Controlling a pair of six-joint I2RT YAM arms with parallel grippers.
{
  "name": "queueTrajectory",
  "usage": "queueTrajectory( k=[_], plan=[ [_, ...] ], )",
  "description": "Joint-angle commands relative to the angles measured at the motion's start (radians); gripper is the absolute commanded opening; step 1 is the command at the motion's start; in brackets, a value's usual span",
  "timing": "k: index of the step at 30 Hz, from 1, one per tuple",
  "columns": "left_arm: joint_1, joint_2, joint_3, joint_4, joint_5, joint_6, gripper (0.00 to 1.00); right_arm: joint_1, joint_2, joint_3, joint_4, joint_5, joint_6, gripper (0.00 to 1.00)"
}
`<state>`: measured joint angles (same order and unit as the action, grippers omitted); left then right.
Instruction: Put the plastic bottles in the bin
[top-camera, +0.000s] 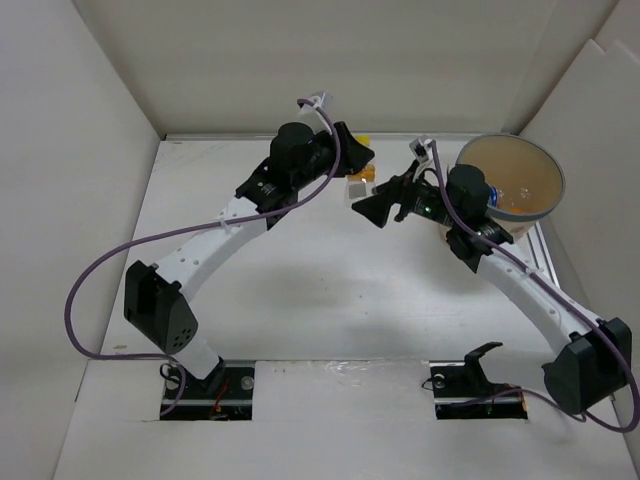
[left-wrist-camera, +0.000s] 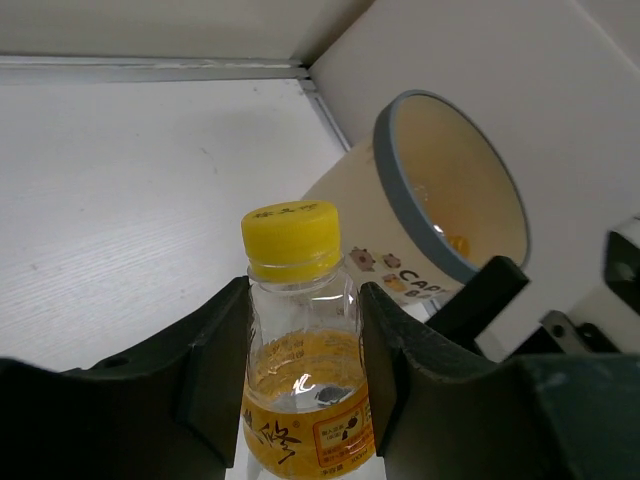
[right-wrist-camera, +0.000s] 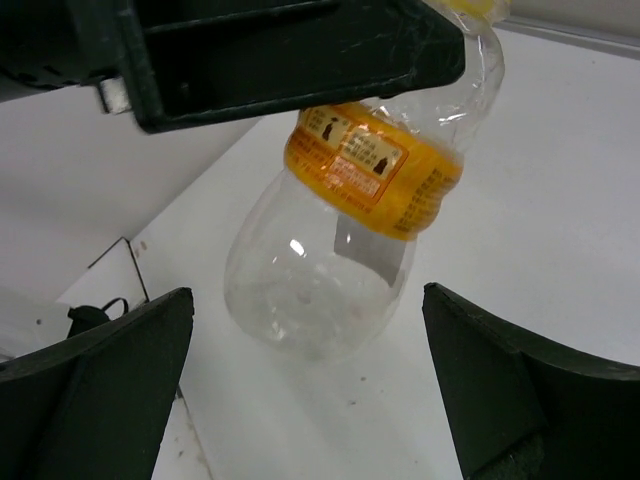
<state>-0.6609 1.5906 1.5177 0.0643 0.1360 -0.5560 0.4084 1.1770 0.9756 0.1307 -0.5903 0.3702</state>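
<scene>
My left gripper (top-camera: 357, 168) (left-wrist-camera: 305, 370) is shut on a clear plastic bottle (left-wrist-camera: 300, 350) with a yellow cap and orange-yellow label. It holds the bottle by the neck, off the table at the back middle. In the right wrist view the same bottle (right-wrist-camera: 340, 240) hangs from the left gripper's fingers. My right gripper (top-camera: 376, 202) (right-wrist-camera: 308, 300) is open, with its fingers apart on either side below the bottle's round base and not touching it. The round cream bin (top-camera: 555, 172) (left-wrist-camera: 352, 205) stands tilted at the back right, with a blue-labelled bottle (top-camera: 500, 193) inside.
White walls enclose the table on the left, back and right. The bin leans against the right wall, behind my right arm's wrist (top-camera: 466, 188). Purple cables loop off both arms. A metal rail (top-camera: 545, 262) runs along the table's right edge.
</scene>
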Motion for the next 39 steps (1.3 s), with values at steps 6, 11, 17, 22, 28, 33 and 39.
queueTrajectory(
  k=[6,11,17,22,28,33,39],
  plan=[
    [-0.005,-0.118,-0.085,0.216,0.186,-0.070,0.00,0.070,0.127,0.107,0.165,0.127,0.065,0.98],
    [-0.005,-0.109,-0.085,0.216,0.195,-0.081,0.24,0.083,0.158,0.117,0.211,0.107,0.098,0.28],
    [-0.005,-0.109,-0.030,0.140,0.114,-0.061,1.00,0.024,0.121,0.117,0.184,0.167,0.107,0.05],
    [-0.005,-0.152,0.006,0.057,-0.064,-0.051,1.00,-0.129,0.066,0.140,0.093,0.191,0.087,0.05],
    [-0.005,-0.199,0.007,-0.024,-0.176,0.001,1.00,-0.384,-0.013,0.140,0.026,0.149,0.087,0.09],
    [-0.005,-0.233,-0.039,-0.034,-0.194,0.010,1.00,-0.563,-0.054,0.106,-0.023,0.213,0.087,0.17],
    [-0.005,-0.233,-0.054,-0.058,-0.194,0.033,1.00,-0.651,-0.063,0.107,-0.106,0.326,0.075,0.94]
  ],
)
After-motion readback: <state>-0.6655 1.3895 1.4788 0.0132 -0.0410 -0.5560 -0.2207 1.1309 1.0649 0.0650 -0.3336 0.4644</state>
